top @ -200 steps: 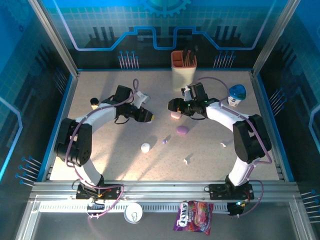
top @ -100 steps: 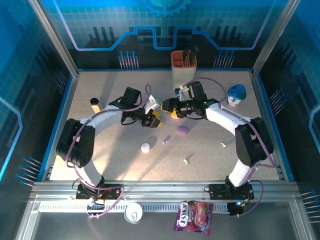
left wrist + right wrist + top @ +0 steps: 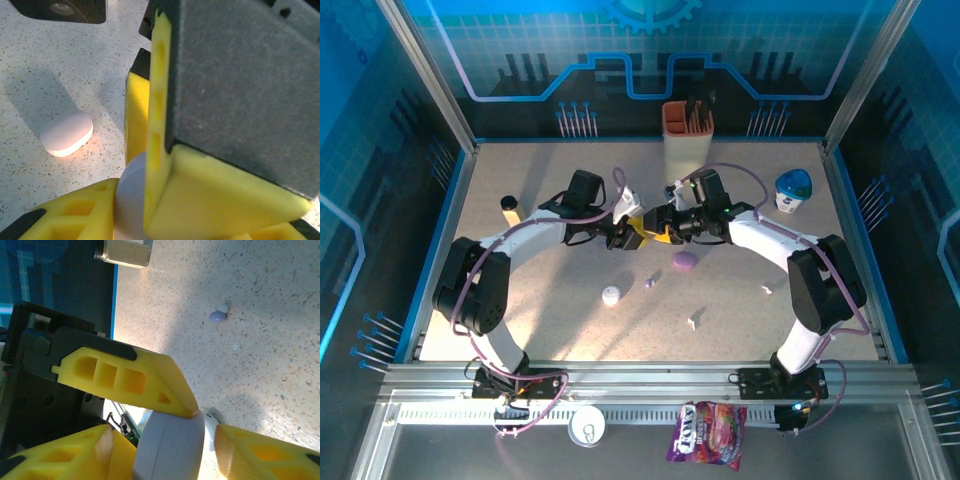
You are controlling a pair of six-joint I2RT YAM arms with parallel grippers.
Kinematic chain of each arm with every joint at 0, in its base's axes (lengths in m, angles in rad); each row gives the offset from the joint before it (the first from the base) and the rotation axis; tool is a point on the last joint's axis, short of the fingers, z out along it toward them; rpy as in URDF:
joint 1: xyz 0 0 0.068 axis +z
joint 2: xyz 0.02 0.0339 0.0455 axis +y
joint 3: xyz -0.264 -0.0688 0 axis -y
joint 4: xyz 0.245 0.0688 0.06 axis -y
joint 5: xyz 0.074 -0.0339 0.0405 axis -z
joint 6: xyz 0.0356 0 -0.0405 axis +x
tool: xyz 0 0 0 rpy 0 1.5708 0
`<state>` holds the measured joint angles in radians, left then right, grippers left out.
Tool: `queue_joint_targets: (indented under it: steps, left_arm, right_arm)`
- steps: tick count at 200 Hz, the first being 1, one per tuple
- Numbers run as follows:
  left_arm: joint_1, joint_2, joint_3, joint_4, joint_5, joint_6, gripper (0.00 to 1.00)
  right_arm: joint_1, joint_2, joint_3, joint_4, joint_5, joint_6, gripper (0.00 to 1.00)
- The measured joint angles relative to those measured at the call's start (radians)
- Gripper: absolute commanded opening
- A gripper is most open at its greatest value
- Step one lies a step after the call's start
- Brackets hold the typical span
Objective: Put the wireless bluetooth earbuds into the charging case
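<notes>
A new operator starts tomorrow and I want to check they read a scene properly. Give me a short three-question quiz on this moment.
1. True or false: the lilac case lies loose on the table.
2. What stands at the table's far edge? A) orange holder B) green bowl C) red mug
3. What does the left gripper hold?
Key: 1 true; 2 A; 3 a white case.

left arm [image 3: 520,233], right arm [image 3: 765,228] bowed inward — fingers [image 3: 636,236] tip to tip
</notes>
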<state>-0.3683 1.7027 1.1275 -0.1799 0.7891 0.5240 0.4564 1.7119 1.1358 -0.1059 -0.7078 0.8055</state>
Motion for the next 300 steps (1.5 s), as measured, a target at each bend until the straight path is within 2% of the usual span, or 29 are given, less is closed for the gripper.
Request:
queue_joint_targets:
  steps: [26,44,69,91,97,105,142,170,202,237,265,300]
  left_arm:
    - [-0.002,-0.014,-0.016,0.008,-0.011,0.001,0.4]
    - [-0.003,-0.024,-0.03,0.021,-0.029,0.003,0.45]
    - [-0.007,-0.047,-0.066,0.082,-0.048,-0.01,0.69]
    - [-0.007,-0.103,-0.155,0.229,-0.077,-0.06,0.87]
    - [-0.007,-0.12,-0.183,0.277,-0.085,-0.08,0.95]
    - [-0.007,-0.143,-0.227,0.356,-0.094,-0.108,0.99]
    - [-0.007,-0.203,-0.419,0.761,-0.135,-0.282,0.99]
    - [-0.007,-0.202,-0.494,1.02,-0.146,-0.414,0.99]
    - [-0.007,-0.148,-0.534,1.342,-0.15,-0.553,0.99]
    - [-0.021,-0.098,-0.534,1.467,-0.148,-0.628,0.99]
    - [-0.05,-0.098,-0.517,1.511,-0.145,-0.657,0.89]
    - [-0.078,-0.085,-0.474,1.537,-0.138,-0.669,0.82]
  right_arm:
    - [0.002,0.0,-0.001,-0.018,0.006,0.002,0.26]
    - [0.003,-0.001,-0.001,-0.021,0.011,0.007,0.19]
    - [0.006,-0.003,-0.001,-0.026,0.012,0.006,0.16]
    - [0.006,-0.017,-0.011,-0.013,0.011,0.008,0.14]
    - [0.005,-0.026,-0.019,-0.005,0.011,0.011,0.13]
    - [0.001,-0.042,-0.035,0.015,0.008,0.018,0.13]
    - [-0.049,-0.119,-0.14,0.186,-0.042,0.111,0.13]
    - [-0.098,-0.137,-0.238,0.43,-0.103,0.283,0.13]
    - [-0.109,-0.142,-0.344,0.687,-0.148,0.484,0.13]
    - [-0.111,-0.176,-0.415,0.897,-0.161,0.638,0.13]
    - [-0.111,-0.2,-0.435,1.021,-0.161,0.714,0.15]
    - [-0.111,-0.236,-0.435,1.064,-0.161,0.736,0.15]
